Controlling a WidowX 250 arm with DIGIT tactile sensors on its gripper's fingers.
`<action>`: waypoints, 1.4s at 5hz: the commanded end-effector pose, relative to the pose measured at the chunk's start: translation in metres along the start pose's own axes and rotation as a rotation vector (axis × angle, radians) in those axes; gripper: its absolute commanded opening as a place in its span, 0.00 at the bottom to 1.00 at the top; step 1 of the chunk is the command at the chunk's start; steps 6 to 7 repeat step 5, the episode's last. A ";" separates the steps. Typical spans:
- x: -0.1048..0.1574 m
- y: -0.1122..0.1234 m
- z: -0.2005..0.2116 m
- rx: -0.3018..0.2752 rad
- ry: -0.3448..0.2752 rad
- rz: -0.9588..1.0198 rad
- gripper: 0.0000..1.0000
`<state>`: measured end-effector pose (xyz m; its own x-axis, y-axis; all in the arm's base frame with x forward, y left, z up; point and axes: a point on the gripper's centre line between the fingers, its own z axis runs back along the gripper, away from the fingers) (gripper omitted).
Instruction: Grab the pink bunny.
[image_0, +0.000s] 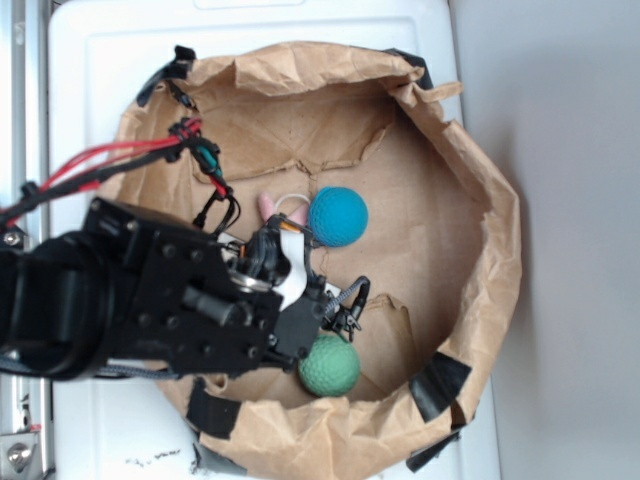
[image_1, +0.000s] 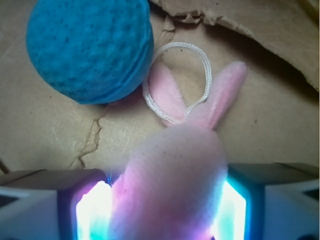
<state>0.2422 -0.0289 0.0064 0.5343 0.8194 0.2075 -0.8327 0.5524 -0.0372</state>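
The tool (image_1: 167, 200) has its two lit pads on either side of the pink bunny (image_1: 170, 185), and the plush body fills the gap between them, so by my reading it is pinching the bunny. The grasp looks made or very nearly made; what seems left is to lift it clear of the paper bag (image_0: 480, 180), and nothing here shows whether it is off the bottom yet.

From outside, the bunny sits near the middle of the bag's floor, mostly hidden under the black arm, with only a pink ear tip and the white loop (image_1: 205, 65) showing just left of the blue ball (image_0: 338, 217). In the wrist view the ball lies far left of the bunny's head, touching or nearly touching one ear. The green ball (image_0: 329, 366) lies apart, toward the near edge of the bag.

The bunny is soft, fuzzy and elongated, with two long flat ears; the loop is thin braided cord. Both balls are round with a pitted, foam-like skin. The bag is crumpled brown paper with its sides rolled down, patched with black tape, resting on a smooth white counter (image_0: 90, 60)
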 end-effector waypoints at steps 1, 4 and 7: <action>0.044 -0.008 0.080 -0.050 0.223 -0.057 0.00; 0.063 0.011 0.165 -0.133 0.229 -0.112 0.00; 0.063 0.011 0.165 -0.133 0.229 -0.112 1.00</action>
